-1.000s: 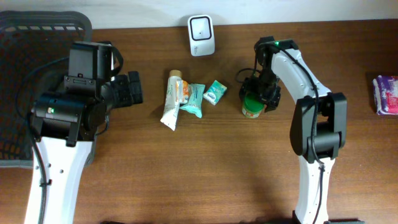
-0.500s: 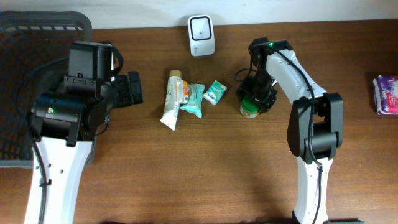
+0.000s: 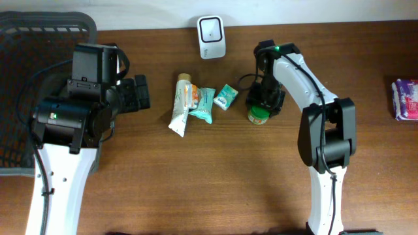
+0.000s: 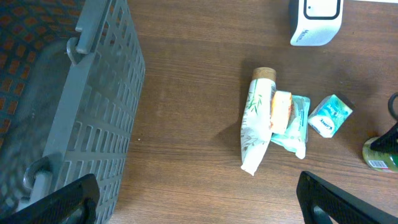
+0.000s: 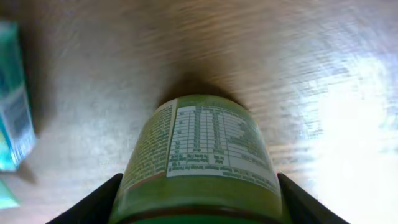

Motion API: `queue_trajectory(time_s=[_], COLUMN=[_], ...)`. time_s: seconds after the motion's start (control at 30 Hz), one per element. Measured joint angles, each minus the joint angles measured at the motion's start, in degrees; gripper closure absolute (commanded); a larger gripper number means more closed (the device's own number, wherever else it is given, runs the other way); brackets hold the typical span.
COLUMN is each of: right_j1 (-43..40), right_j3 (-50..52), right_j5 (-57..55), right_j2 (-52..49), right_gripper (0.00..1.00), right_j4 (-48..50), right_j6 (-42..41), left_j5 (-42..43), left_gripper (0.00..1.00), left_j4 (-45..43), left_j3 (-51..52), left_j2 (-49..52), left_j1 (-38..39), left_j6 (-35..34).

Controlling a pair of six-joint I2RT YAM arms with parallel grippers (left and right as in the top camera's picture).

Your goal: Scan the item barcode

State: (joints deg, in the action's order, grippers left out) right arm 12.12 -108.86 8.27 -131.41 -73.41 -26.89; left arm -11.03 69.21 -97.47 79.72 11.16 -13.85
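Observation:
A green jar with a printed label stands on the wooden table, right of the middle. My right gripper comes down over it. In the right wrist view the jar fills the gap, and both dark fingers stand at its sides. The white scanner stands at the table's back edge, apart from the jar. My left gripper hangs open over the left side, its fingertips wide apart above bare wood. The left wrist view also catches the scanner and the jar.
A white tube, a teal packet and a small teal box lie together left of the jar. A dark grey basket fills the far left. A purple pack lies at the right edge.
My right gripper has narrowed around the green jar and shifted a little left, the jar moving with it. The left arm has stayed still.

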Motion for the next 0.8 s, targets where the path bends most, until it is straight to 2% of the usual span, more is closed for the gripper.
queue_trajectory(time_s=[0.07, 0.1, 0.2, 0.3, 0.67, 0.8], right_j1=[0.0, 0.0, 0.0, 0.0, 0.0, 0.0], right_j3=[0.0, 0.0, 0.0, 0.0, 0.1, 0.1], right_j5=[0.0, 0.0, 0.0, 0.0, 0.0, -0.2], right_j2=[0.0, 0.0, -0.1, -0.1, -0.1, -0.1], right_gripper=[0.07, 0.01, 0.01, 0.01, 0.01, 0.05], right_j4=[-0.2, 0.0, 0.0, 0.0, 0.0, 0.0], right_j6=[5.9, 7.9, 11.7, 9.2, -18.4, -23.9], left_j5=[0.0, 0.0, 0.0, 0.0, 0.0, 0.0], left_gripper=[0.01, 0.01, 0.01, 0.01, 0.01, 0.01], left_j4=[0.0, 0.0, 0.0, 0.0, 0.0, 0.0], left_j3=[0.0, 0.0, 0.0, 0.0, 0.0, 0.0], left_j2=[0.0, 0.0, 0.0, 0.0, 0.0, 0.0], left_j1=[0.0, 0.0, 0.0, 0.0, 0.0, 0.0], left_j6=[0.0, 0.0, 0.0, 0.0, 0.0, 0.0])
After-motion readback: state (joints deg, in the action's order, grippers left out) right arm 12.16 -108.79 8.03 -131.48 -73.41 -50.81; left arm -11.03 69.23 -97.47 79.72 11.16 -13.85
